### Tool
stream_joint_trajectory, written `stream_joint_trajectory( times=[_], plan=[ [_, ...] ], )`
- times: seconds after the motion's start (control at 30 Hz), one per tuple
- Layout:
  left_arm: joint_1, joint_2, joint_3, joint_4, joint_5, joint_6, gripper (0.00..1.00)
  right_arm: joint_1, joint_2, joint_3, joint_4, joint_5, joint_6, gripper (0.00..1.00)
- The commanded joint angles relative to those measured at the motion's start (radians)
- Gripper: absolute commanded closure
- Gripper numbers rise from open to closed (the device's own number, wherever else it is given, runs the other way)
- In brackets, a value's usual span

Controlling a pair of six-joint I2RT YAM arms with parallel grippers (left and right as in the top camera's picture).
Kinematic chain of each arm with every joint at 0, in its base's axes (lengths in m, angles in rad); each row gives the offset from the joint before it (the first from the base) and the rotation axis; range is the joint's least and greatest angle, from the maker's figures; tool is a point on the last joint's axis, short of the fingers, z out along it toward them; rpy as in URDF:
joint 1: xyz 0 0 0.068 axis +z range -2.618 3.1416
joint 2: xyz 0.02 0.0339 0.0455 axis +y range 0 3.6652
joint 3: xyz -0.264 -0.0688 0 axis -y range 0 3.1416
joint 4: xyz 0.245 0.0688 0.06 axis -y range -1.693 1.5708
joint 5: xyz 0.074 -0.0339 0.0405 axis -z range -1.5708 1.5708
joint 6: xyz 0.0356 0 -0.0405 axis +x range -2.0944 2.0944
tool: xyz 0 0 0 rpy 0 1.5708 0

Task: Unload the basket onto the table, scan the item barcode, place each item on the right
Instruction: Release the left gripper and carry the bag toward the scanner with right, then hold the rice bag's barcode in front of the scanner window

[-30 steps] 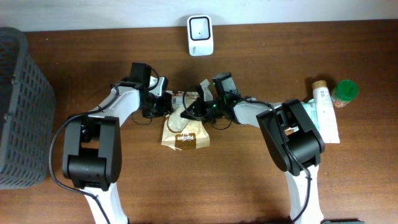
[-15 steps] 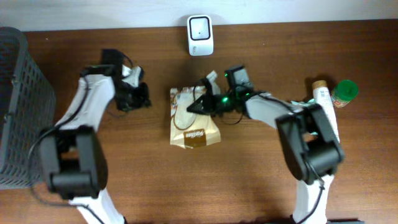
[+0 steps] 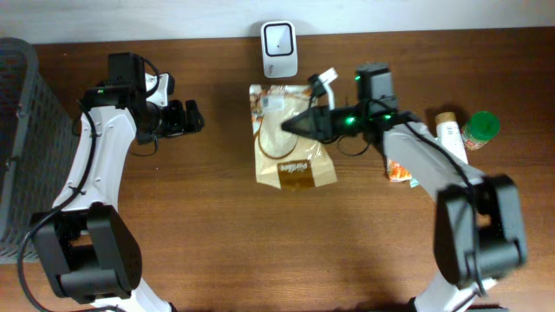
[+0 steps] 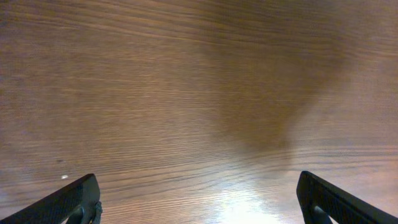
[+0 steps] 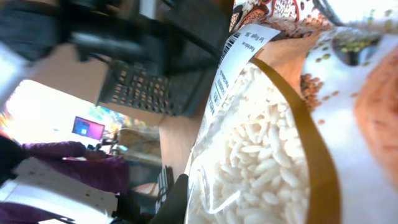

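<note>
While the right hand (image 3: 293,126) pinches shut on the clear-and-brown plastic grain bag (image 3: 290,165), its white barcode label (image 5: 239,56) unreadably small, the left hand (image 3: 195,117) gapes wide and empty left of it.

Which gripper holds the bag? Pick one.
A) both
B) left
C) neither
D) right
D: the right gripper is shut on the bag, while the left gripper is open and well away from it.
</note>
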Motion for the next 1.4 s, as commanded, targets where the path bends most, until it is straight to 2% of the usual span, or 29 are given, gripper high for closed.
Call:
stream_joint_trajectory(
  times=[0.0,0.2,0.4,0.5,0.63,0.73,0.87,0.97,1.1,1.2,1.3,1.37],
  plan=[
    [0.002,0.002,0.001,-0.001,-0.08,0.009,0.01,-0.035,-0.188,0.01,0.018,-0.087,-0.041,0.96],
    [0.002,0.002,0.001,-0.001,-0.08,0.009,0.01,-0.111,-0.296,0.01,0.01,-0.144,-0.031,0.96],
    [0.002,0.002,0.001,-0.001,-0.079,0.009,0.01,-0.115,-0.304,0.01,-0.005,-0.125,-0.006,0.96],
    [0.002,0.002,0.001,-0.001,-0.08,0.009,0.01,-0.094,-0.291,0.01,-0.084,0.041,-0.014,0.96],
    [0.002,0.002,0.001,-0.001,-0.08,0.009,0.01,-0.04,-0.285,0.03,-0.232,0.383,-0.087,0.96],
    [0.002,0.002,0.001,-0.001,-0.08,0.009,0.01,-0.01,-0.259,0.135,-0.352,0.508,-0.175,0.96],
    [0.002,0.002,0.001,-0.001,-0.08,0.008,0.01,0.013,-0.133,0.424,-0.549,0.596,-0.299,0.96],
    [0.002,0.002,0.001,-0.001,-0.079,0.009,0.01,0.074,-0.011,0.62,-0.646,0.815,-0.402,0.96],
    [0.002,0.002,0.001,-0.001,-0.08,0.008,0.01,0.192,0.071,0.657,-0.567,1.199,-0.54,0.96],
    [0.002,0.002,0.001,-0.001,-0.08,0.009,0.01,0.28,0.118,0.657,-0.448,1.464,-0.765,0.96],
    [0.002,0.002,0.001,-0.001,-0.079,0.009,0.01,0.325,0.147,0.657,-0.336,1.634,-0.966,0.96],
    [0.0,0.002,0.001,-0.001,-0.08,0.009,0.01,0.334,0.166,0.657,-0.279,1.671,-1.066,0.96]
  ],
)
